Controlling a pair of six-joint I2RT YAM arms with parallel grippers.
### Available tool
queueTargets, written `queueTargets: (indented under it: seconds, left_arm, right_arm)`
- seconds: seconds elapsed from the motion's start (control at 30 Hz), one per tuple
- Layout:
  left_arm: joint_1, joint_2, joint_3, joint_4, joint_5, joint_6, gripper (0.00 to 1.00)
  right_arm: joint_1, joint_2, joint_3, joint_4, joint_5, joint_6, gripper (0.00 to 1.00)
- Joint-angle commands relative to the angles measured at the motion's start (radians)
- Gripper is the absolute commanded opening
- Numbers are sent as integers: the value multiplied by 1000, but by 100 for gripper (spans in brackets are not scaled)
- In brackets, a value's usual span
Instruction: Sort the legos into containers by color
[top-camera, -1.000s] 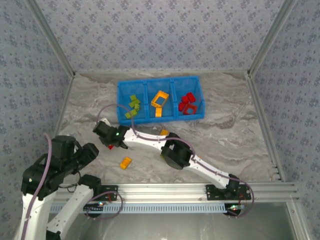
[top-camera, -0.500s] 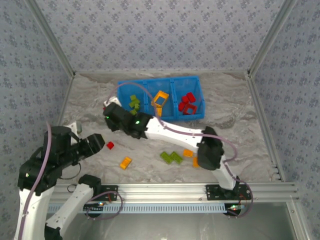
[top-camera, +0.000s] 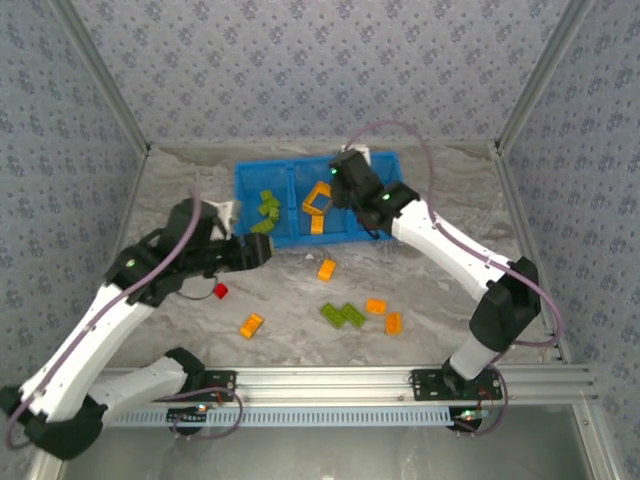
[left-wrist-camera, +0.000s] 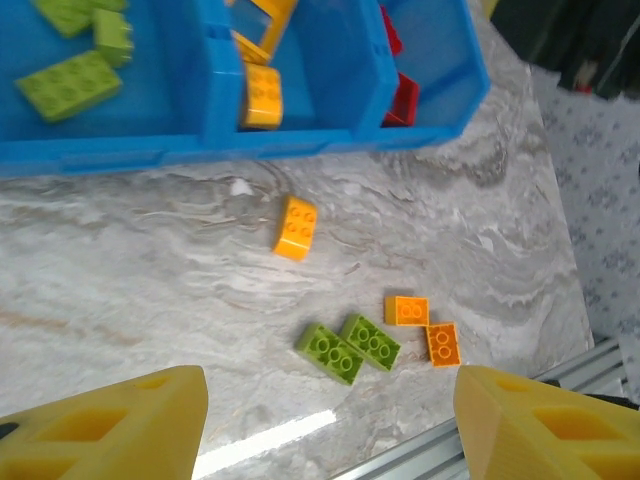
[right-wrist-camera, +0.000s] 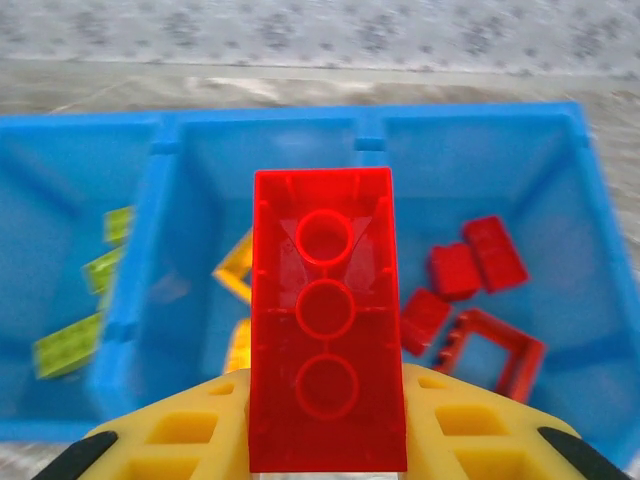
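A red brick (right-wrist-camera: 325, 320) is clamped in the right gripper (right-wrist-camera: 328, 430), above the blue bin (top-camera: 330, 240) near the table's (top-camera: 450, 260) far edge. The bin's compartments already hold green, orange and red. The left gripper (left-wrist-camera: 325, 425) hangs wide, empty. Four orange bricks (top-camera: 326, 268), two green bricks (top-camera: 342, 316) and a small red brick (top-camera: 220, 291) lie unsorted mid-table.

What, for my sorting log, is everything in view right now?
bin: one, blue, far side of table
green legos in bin: several, lime, left compartment
orange frame, orange brick: one each, middle compartment
red legos in bin: at least four, red, right compartment
loose orange legos: four, orange, table
loose green legos: two, lime, table, side by side
loose red lego: one, red, table
held brick: one, red, right gripper
left gripper: yellow, open, empty
right gripper: yellow, shut on held brick
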Motion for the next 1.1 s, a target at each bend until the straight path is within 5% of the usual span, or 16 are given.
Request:
queueTargets:
  seconds: [0.0,0.33,0.57,0.73,1.07]
  left_arm:
    - [-76,79,-48,162,-60,-26,66]
    - [-220,259,-128,343,-77,-136,67]
    - [-302,277,-255,598,-206,-288,72]
    - [-321,283,-253,654,-321,-275,74]
    - [-369,281,-260,663,-383,-301,75]
  right_arm:
    - [-101,38,4,-73,-79,18,34]
    - [-333,354,258,-159,-362,-6,32]
    - [-361,514,395,-209,-428,-45,34]
    - [-363,588,455,-232,-449,-35,36]
    - [-355,669,559,-300,-450,-30,47]
